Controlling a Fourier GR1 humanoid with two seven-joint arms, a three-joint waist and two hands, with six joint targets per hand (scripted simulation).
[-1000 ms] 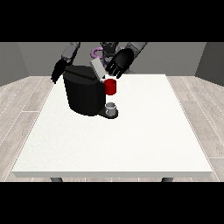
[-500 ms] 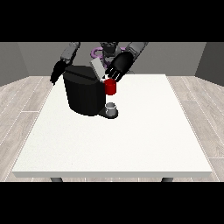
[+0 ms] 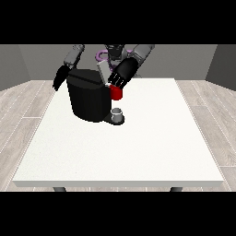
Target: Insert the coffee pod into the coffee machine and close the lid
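A black coffee machine [image 3: 90, 99] stands near the far left corner of the white table [image 3: 138, 147], its lid [image 3: 102, 73] tilted up. The hand at the view's right [image 3: 120, 75] hovers beside the lid — fingers pointing down toward a red thing at the machine [image 3: 116, 93]; whether they hold anything cannot be told. A grey thing [image 3: 118, 114] sits on the machine's base. The hand at the view's left [image 3: 60, 78] hangs past the table's far left corner — finger state unclear.

My big white table [image 3: 138, 152] stands on pale wood-plank flooring [image 3: 27, 103], with plain grey walls [image 3: 184, 60] behind me and dark table legs [image 3: 59, 189] just showing underneath.
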